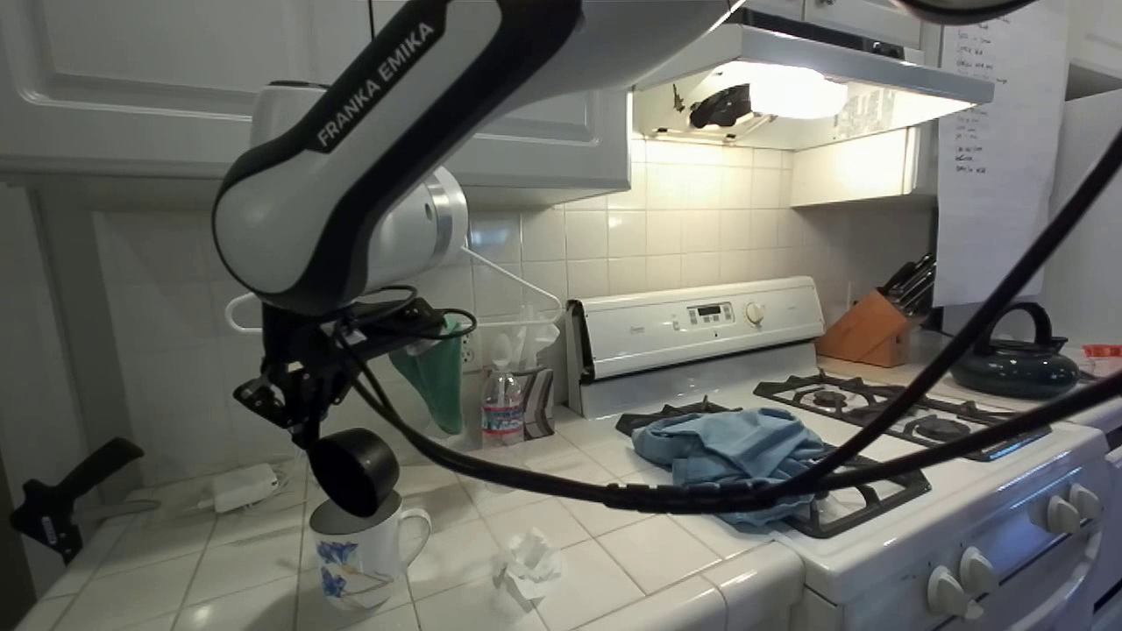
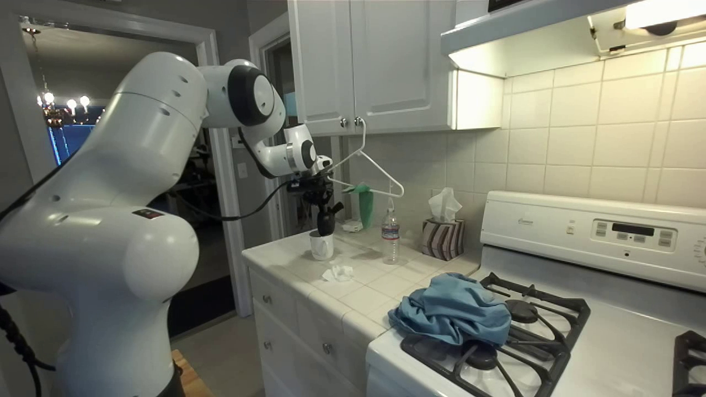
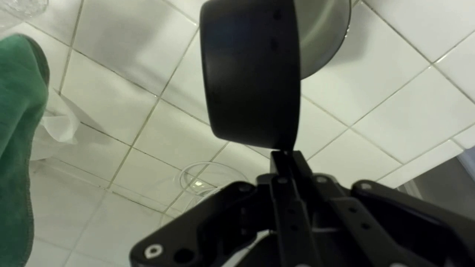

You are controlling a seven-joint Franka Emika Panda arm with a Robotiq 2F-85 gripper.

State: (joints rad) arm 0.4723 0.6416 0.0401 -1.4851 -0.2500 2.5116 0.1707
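Observation:
My gripper (image 3: pixel 286 154) is shut on a black cup (image 3: pixel 250 74), pinching it at its edge; whether by a rim or a short handle I cannot tell. In an exterior view the cup (image 1: pixel 353 471) hangs tilted from the fingertips. Right below it on the counter stands a white mug (image 1: pixel 359 565) with blue flowers, its handle to the right there. The cup overlaps the mug's mouth in both exterior views; whether they touch is unclear. From the wrist, part of the mug (image 3: pixel 324 33) shows behind the cup, its inside mostly hidden.
A green cloth (image 1: pixel 436 377) hangs from a white hanger (image 2: pixel 380 168) near the arm. Crumpled tissue (image 1: pixel 532 565), a plastic bottle (image 2: pixel 390 237) and a tissue box (image 2: pixel 443 237) stand on the counter. A blue cloth (image 2: pixel 452 309) lies on the stove. Cables (image 1: pixel 675 499) droop from the arm.

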